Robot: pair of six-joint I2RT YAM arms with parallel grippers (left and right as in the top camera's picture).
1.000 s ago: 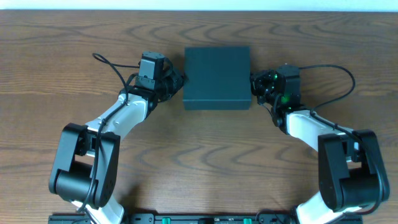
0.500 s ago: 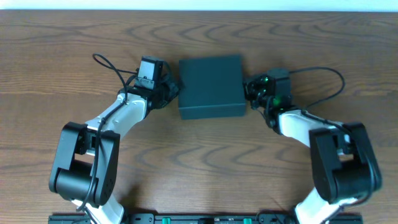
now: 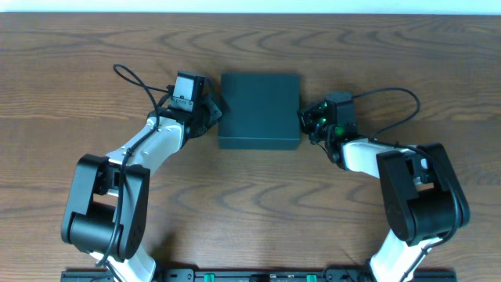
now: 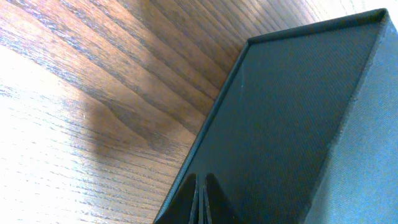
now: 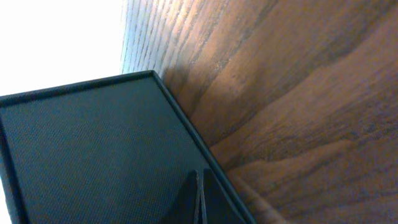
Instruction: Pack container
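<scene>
At mid-table, left gripper (image 3: pixel 216 110) sits w/ jaws closed, fingers pressed together on nothing, tips right at the left wall of the container (image 3: pixel 260 110). Right gripper (image 3: pixel 307 122) is the same: jaws closed, empty, tips at the container's right wall, toward its near-right corner. Container sits btwn the two grippers. It's a dark teal-green rectangular box, top flat & shut, resting on the wooden table (image 3: pixel 258 211), approx ctr left-right, in the far half. Wrist views show its matte, fine-textured side walls close up w/ a thin raised rim along the edge.
</scene>
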